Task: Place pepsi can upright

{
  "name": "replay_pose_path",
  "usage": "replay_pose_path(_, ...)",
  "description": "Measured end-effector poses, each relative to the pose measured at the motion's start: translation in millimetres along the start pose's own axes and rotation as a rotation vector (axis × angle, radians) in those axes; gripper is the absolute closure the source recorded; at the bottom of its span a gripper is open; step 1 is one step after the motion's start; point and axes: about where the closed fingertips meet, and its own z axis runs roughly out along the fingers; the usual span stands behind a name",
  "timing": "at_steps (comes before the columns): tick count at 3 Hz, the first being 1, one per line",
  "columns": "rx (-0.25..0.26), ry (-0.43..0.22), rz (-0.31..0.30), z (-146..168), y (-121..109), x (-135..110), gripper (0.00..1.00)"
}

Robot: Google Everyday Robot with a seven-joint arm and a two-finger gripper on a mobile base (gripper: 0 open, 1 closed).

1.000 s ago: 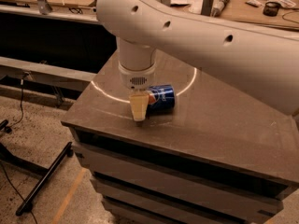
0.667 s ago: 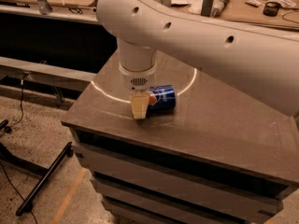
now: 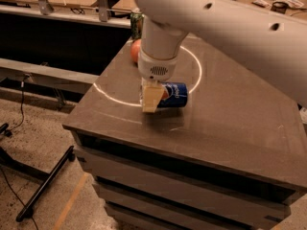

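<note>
The pepsi can, dark blue with its logo showing, is held on its side just above the middle front of the dark table top. My gripper comes down from the big white arm and is shut on the can's left end. One tan finger shows in front of the can; the other is hidden behind it. The can's right end points right and stays close to the table surface.
A red-orange round fruit and a green can stand at the table's far edge behind the arm. A white circle line is marked on the top. Black stand legs lie on the floor at left.
The arm's wrist has swung to the right, uncovering the fruit and green can behind it. The gripper and pepsi can have shifted slightly right and up together.
</note>
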Motion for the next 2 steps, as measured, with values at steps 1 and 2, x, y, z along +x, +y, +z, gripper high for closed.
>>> replay_pose_path(1, -0.018, -0.122, 0.018, -21.8, -5.5, 2.5, 1.0)
replay_pose_path(2, -0.048, -0.304, -0.008, -34.6, -7.7, -0.3, 1.0)
